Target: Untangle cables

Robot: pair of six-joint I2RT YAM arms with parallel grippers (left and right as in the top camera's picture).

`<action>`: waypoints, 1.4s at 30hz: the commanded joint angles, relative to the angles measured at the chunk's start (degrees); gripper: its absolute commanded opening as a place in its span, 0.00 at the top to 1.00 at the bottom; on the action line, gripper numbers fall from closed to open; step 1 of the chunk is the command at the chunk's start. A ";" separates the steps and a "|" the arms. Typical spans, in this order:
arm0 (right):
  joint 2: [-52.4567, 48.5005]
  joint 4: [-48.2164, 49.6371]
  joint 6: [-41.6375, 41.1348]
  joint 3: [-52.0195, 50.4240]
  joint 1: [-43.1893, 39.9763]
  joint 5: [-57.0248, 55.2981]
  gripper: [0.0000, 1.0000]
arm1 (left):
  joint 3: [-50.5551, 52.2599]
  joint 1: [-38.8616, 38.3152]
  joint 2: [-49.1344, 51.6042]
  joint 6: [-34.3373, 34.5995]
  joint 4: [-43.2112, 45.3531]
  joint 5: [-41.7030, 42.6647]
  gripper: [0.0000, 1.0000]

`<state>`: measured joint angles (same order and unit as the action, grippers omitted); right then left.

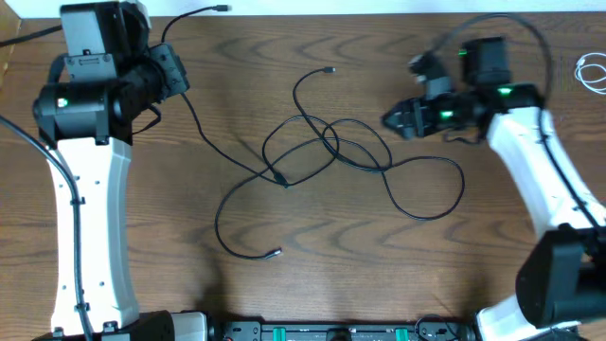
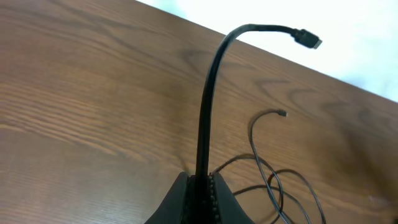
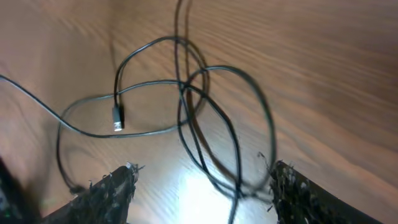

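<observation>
Thin black tangled cables (image 1: 327, 142) sit knotted mid-table, one strand running far-left into the left gripper (image 2: 202, 190), clamped on it below the plug (image 2: 306, 38). The right gripper (image 3: 202, 186) hangs wide and empty over the knot's right loops; closing on two crossed strands and pulling against the left's hold would likely cinch the knot.

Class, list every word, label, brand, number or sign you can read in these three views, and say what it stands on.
No readable text anywhere.
The black cables, left tool, right tool and wooden table carry no visible print.
Any markings on the equipment strip at the overhead view's bottom edge are too small to read.
</observation>
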<state>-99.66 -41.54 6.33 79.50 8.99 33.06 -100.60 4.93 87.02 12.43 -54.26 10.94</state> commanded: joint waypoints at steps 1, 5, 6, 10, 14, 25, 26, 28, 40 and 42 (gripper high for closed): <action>-4.24 1.99 1.25 0.09 5.84 -4.07 0.32 | 0.33 1.95 -0.02 1.42 -0.83 0.72 0.92; -7.08 2.14 8.31 0.09 10.14 -7.37 0.31 | 0.33 2.51 -0.02 1.38 -2.34 0.66 0.93; -7.56 2.12 9.25 0.09 10.80 -8.55 0.31 | 0.33 2.51 -0.02 1.36 -2.54 0.63 0.93; -9.84 1.77 14.43 0.09 13.03 -10.93 0.32 | 0.33 2.51 -0.02 1.38 -2.75 0.66 0.93; -11.45 0.96 17.49 0.02 13.73 -10.88 0.34 | 0.33 2.49 -0.02 1.38 -3.08 0.66 0.93; -18.14 -0.09 21.59 -0.02 14.53 -10.45 0.66 | 0.35 2.49 0.11 1.38 -3.54 0.63 0.93; -18.25 -0.13 21.59 -0.02 14.53 -10.47 0.69 | 0.35 2.49 0.11 1.38 -3.54 0.63 0.93; -18.27 -0.02 21.31 -0.02 14.51 -10.62 0.78 | 0.35 2.51 0.11 1.38 -3.56 0.61 0.93; -18.21 3.04 -8.72 0.52 7.91 -26.77 0.99 | 0.35 3.76 0.20 1.36 -3.54 -7.72 0.93; -18.21 2.71 -11.54 0.52 5.33 -27.58 0.99 | 0.35 5.18 0.20 1.36 -3.54 -8.02 0.93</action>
<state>-117.78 -38.41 5.10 79.44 18.46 12.10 -100.60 7.99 87.02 13.52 -57.71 6.17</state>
